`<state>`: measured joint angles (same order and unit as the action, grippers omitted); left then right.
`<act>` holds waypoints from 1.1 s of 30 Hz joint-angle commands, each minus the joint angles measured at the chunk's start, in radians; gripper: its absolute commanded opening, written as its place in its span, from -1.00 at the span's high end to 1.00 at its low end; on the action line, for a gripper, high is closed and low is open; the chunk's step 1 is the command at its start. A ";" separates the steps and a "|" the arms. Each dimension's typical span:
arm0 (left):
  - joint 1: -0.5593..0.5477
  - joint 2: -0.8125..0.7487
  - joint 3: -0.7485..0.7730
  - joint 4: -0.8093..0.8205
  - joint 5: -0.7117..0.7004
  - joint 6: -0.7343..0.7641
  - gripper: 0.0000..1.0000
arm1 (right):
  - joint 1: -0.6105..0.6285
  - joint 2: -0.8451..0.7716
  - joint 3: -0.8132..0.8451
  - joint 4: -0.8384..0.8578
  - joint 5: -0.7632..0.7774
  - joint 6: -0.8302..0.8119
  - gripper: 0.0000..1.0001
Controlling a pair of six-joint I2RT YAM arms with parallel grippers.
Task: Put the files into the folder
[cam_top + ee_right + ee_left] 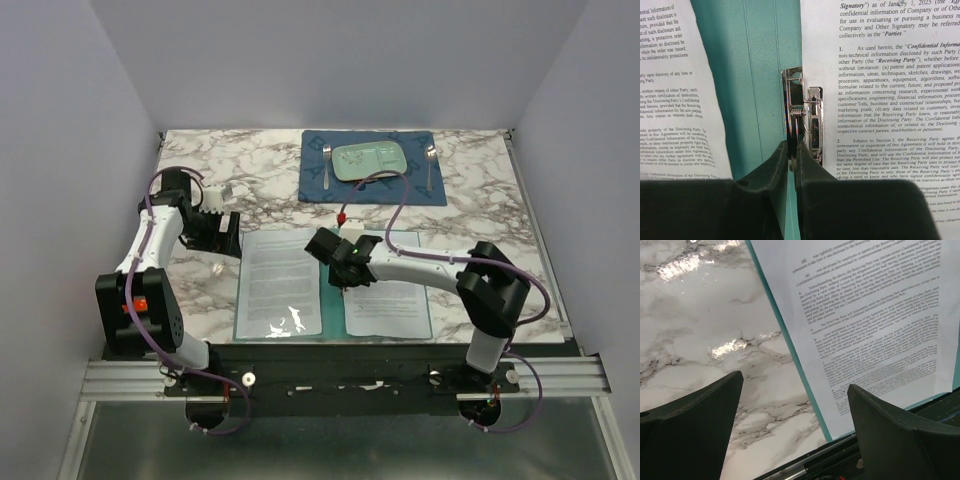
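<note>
Open teal-green card folder (333,315) flat on marble bench (205,290), near centre | white printed paper sheets (278,282) on both leaves | right gripper (792,147) pinching chrome spring clip (809,112) at centre crease | left gripper (795,381) spread wide above bench, left of folder

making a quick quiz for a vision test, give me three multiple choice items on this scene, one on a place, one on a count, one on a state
1. Where is the green plate? A beside the arm bases; B on the blue placemat; C held in a hand.
2. How many printed sheets lie on the open folder? A one; B two; C four.
3. What state is the left hand in? A shut on a sheet; B shut, empty; C open, empty.
Answers: B, the plate sits on the placemat at the far side; B, one sheet lies on each leaf; C, its jaws stand wide apart over the table with nothing between.
</note>
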<state>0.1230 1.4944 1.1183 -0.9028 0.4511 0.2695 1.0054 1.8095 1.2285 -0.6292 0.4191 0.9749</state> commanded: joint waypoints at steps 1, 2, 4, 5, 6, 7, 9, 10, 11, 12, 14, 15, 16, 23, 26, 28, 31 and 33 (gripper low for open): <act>0.018 0.000 0.044 -0.019 0.061 0.031 -0.98 | -0.036 -0.081 -0.018 0.052 0.026 0.031 0.99; 0.018 0.003 0.044 -0.018 0.055 0.031 -0.98 | -0.047 -0.085 -0.021 0.059 0.014 0.031 0.99; 0.018 0.023 0.048 -0.019 0.046 0.031 -0.98 | -0.054 -0.102 -0.026 0.082 0.001 0.031 0.99; 0.020 0.029 0.046 -0.019 0.047 0.034 -0.98 | -0.054 -0.108 -0.027 0.088 -0.006 0.031 0.99; 0.020 0.038 0.044 -0.019 0.050 0.034 -0.98 | -0.056 -0.111 -0.027 0.098 -0.009 0.030 0.99; 0.020 0.050 0.043 -0.021 0.052 0.034 -0.98 | -0.057 -0.117 -0.027 0.103 -0.013 0.033 0.99; 0.020 0.066 0.041 -0.013 0.054 0.034 -0.98 | -0.065 -0.124 -0.029 0.118 -0.025 0.038 0.99; 0.023 0.079 0.046 -0.010 0.054 0.036 -0.98 | -0.067 -0.130 -0.035 0.121 -0.028 0.041 0.99; 0.026 0.087 0.048 -0.010 0.061 0.036 -0.98 | -0.071 -0.143 -0.038 0.126 -0.032 0.042 0.99; 0.029 0.093 0.051 -0.008 0.067 0.036 -0.98 | -0.073 -0.151 -0.041 0.141 -0.036 0.042 0.99; 0.040 0.112 0.061 -0.011 0.084 0.036 -0.98 | -0.079 -0.171 -0.052 0.151 -0.046 0.042 0.99; 0.040 0.118 0.064 -0.011 0.095 0.034 -0.98 | -0.082 -0.179 -0.055 0.158 -0.049 0.042 0.99; 0.041 0.130 0.072 -0.013 0.098 0.036 -0.98 | -0.082 -0.185 -0.057 0.160 -0.051 0.042 0.99; 0.050 0.174 0.086 -0.022 0.146 0.051 -0.98 | -0.099 -0.260 -0.093 0.195 -0.074 0.051 0.99; 0.052 0.181 0.090 -0.024 0.169 0.048 -0.98 | -0.103 -0.276 -0.096 0.198 -0.078 0.048 0.99; 0.052 0.184 0.092 -0.025 0.170 0.048 -0.98 | -0.106 -0.289 -0.107 0.203 -0.082 0.054 0.99; 0.059 0.185 0.094 -0.025 0.178 0.048 -0.98 | -0.113 -0.309 -0.136 0.235 -0.103 0.065 0.99; 0.063 0.184 0.095 -0.028 0.218 0.048 -0.98 | -0.117 -0.323 -0.146 0.252 -0.114 0.071 0.99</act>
<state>0.1677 1.6711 1.1858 -0.9043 0.5846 0.2882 0.8970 1.5345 1.1103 -0.4442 0.3336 1.0138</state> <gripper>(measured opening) 0.988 0.143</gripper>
